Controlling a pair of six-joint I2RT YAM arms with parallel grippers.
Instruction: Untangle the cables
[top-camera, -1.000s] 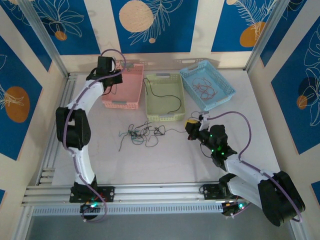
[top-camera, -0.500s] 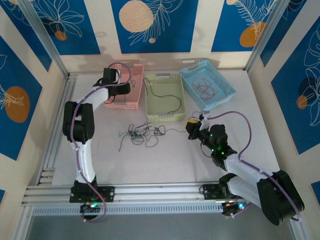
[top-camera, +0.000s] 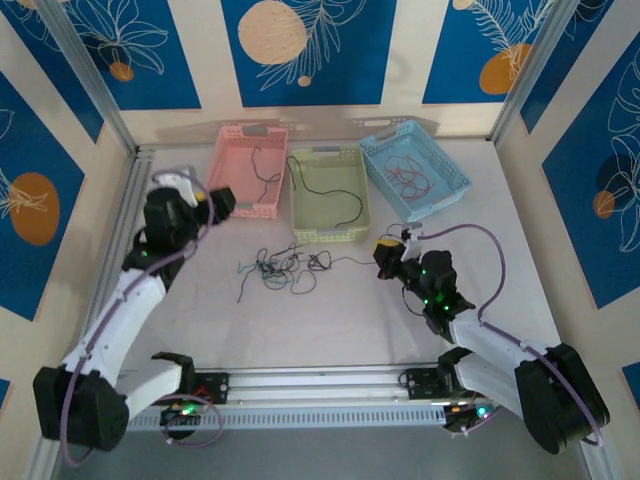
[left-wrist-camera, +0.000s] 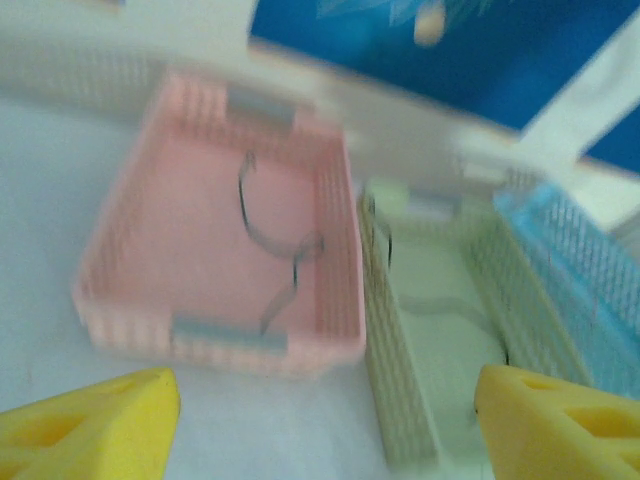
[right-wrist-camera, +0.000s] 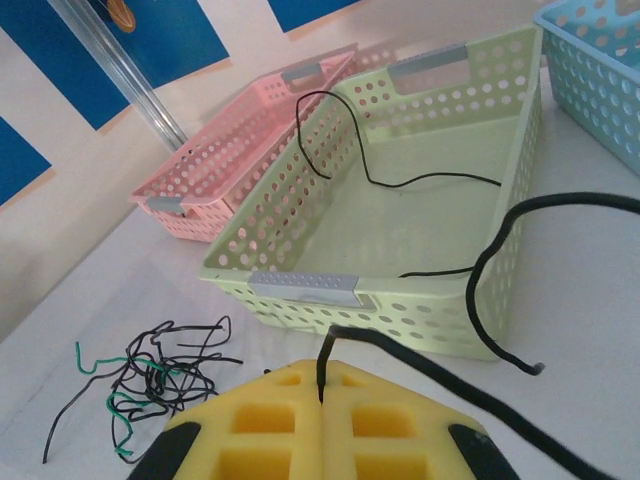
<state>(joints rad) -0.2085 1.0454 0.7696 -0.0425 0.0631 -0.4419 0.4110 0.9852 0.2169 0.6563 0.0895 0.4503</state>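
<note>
Jaws of the left gripper (left-wrist-camera: 325, 405) are released: the wrist view shows its yellow fingers (left-wrist-camera: 95, 420) wide apart with nothing between them. A second earlier they were clenched. The jaws of the right gripper (right-wrist-camera: 322, 395) are clenched on a black strand (right-wrist-camera: 480, 270), pinched where the two yellow pads (right-wrist-camera: 260, 425) meet, as before.

Change of pose: the left arm, previously raised with its gripper over the far left part of the pink basket (top-camera: 255, 208), has drawn back. The left gripper (top-camera: 212, 200) now sits just outside that basket's near left corner, facing it. The right gripper (top-camera: 386, 252) has kept its place, near the near right corner of the green basket (top-camera: 330, 235).

Cables:
- A lone black cable (top-camera: 262, 165) lies curled on the floor of the pink basket, where the arm hid the view before. It is blurred in the left wrist view.
- A second black cable (top-camera: 338, 195) lies in the green basket, one end draped over its far left rim.
- The reddish cables (top-camera: 405, 175) lie in the blue basket (top-camera: 428, 205).
- The tangle (top-camera: 280, 270) of black and green wires rests on the table (top-camera: 330, 320), in front of the green basket and between the two grippers. Its place is unchanged.
- The black strand runs from this tangle to the right gripper.
</note>
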